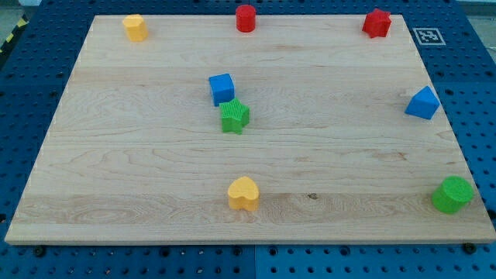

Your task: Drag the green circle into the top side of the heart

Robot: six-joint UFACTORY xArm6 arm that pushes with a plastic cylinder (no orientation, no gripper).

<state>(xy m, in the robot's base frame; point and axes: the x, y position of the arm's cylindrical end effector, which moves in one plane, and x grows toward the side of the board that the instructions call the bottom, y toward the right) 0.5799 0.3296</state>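
Green circle (pixel 452 194) sits near the bottom right corner of the wooden board (pixel 139 155), well apart from the yellow heart (pixel 243 193), which lies at the bottom centre. Green star (pixel 234 116) is in the middle, touching the blue cube (pixel 222 88) just above it. A blue wedge-like block (pixel 422 103) rests by the right edge. Along the top edge stand a red star-like block (pixel 377 23), a red cylinder (pixel 246 18) and a yellow block (pixel 136 27). My tip does not show, so I cannot tell where it is or whether it touches any block.
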